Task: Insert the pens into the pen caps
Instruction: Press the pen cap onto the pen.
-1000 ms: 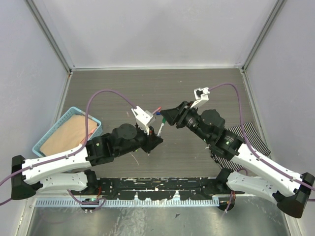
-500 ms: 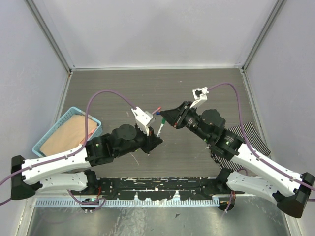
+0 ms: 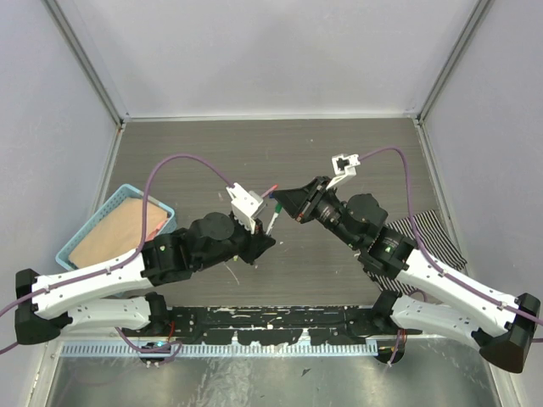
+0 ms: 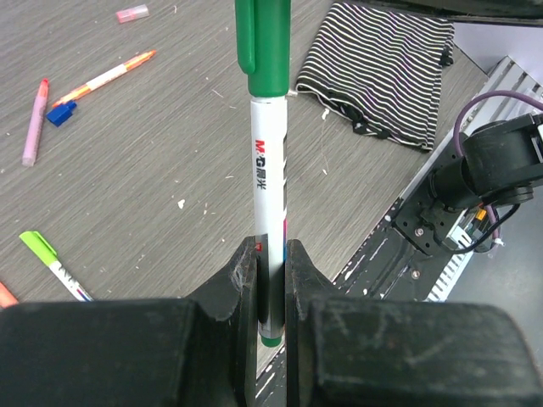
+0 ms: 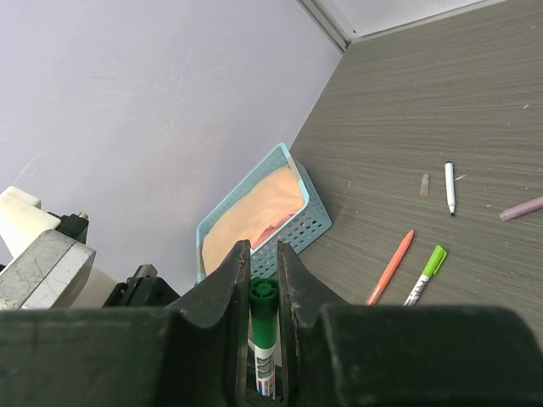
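Left wrist view: the left pincer (image 4: 270, 254) is pressed onto the lower barrel of a white-barrelled pen (image 4: 269, 195), which stands straight out from the jaws, well above the surface (image 4: 170, 170). A green cap (image 4: 263, 42) sits over the pen's far end. Its lower rim meets the white barrel with no gap showing, but whether it is fully home cannot be told.

Right wrist view: the right pincer (image 5: 262, 267) is closed on that same green cap (image 5: 263, 309), end-on, with the barrel running away below it.

Top external view: the 2 pincers meet tip to tip above mid-surface, with the pen (image 3: 273, 219) bridging them.

Assessment: the low grip on the barrel leaves the writing end free for capping. The opposed, coaxial hold lets 1 arm push the cap along the pen's axis while the other braces. The step in hand appears to be seating this cap.

Outstanding items on the surface, all apart from both pincers: an orange pen (image 4: 102, 76), a pink pen (image 4: 36, 123) with a blue cap (image 4: 61, 113) just beside it, and a lime-capped pen (image 4: 51, 259). A striped cloth (image 4: 382, 68) lies near the right arm and a blue basket (image 5: 254, 212) is at the far left.
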`<action>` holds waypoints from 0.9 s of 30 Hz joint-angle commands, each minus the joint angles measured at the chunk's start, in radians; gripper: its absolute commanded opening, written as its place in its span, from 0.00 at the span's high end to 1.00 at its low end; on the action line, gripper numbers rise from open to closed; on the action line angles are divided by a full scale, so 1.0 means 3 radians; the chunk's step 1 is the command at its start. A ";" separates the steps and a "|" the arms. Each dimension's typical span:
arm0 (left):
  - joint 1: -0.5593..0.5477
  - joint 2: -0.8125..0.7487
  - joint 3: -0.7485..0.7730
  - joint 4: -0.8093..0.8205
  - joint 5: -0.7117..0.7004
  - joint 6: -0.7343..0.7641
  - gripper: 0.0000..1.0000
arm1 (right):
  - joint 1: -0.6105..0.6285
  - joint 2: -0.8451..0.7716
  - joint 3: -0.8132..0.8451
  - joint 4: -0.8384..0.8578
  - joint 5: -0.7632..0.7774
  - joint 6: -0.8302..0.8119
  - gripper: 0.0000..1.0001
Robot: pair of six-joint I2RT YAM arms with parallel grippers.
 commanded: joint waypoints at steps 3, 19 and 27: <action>0.0014 -0.0022 0.0406 0.0476 -0.0152 0.0139 1.00 | 0.0240 0.0019 -0.0150 -0.0287 -0.0089 -0.0020 0.99; 0.0013 0.0111 0.0616 0.0530 -0.0033 0.0219 1.00 | 0.0404 -0.0222 -0.0439 -0.0658 -0.0013 0.0041 0.99; 0.0013 0.0195 0.0665 0.0548 0.0047 0.0214 1.00 | 0.0529 -0.0174 -0.0495 -0.0662 -0.0077 -0.0045 0.99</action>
